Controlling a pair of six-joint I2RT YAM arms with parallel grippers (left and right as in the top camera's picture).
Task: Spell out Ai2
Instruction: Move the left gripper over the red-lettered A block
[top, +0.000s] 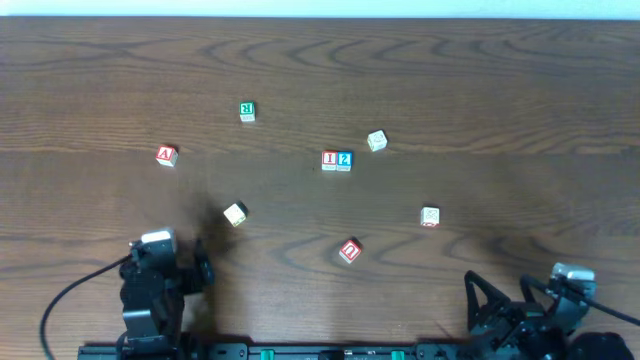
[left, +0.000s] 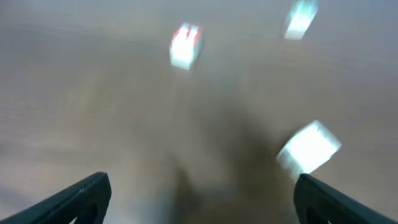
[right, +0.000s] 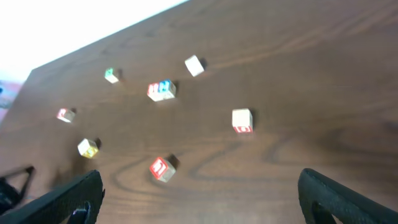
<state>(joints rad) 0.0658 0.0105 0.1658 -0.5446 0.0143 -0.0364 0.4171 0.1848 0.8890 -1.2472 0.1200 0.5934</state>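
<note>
The cube with the red "I" and the cube with the blue "2" are being shown side by side and touching, near the middle of the tabletop, with the "I" on the left of the "2" in the overhead view. The cube with the red "A" is being shown well apart from this pair, far to the left in the same view and in about the same row, with nothing holding it. Around these, other cubes are being seen, each lying separately: a green "R" cube farther back, between the "A" and the pair; a pale cube near the "2", to its right and a little behind; a yellowish cube nearer to the robot; a red cube with a curved letter in front of the pair; and a pale cube with a red mark to the right. The left hand is being held near the front edge, its fingers spread apart with nothing between them; its wrist view is blurred. The right hand is being held at the front right, its fingers also apart and empty, well away from all cubes.
</note>
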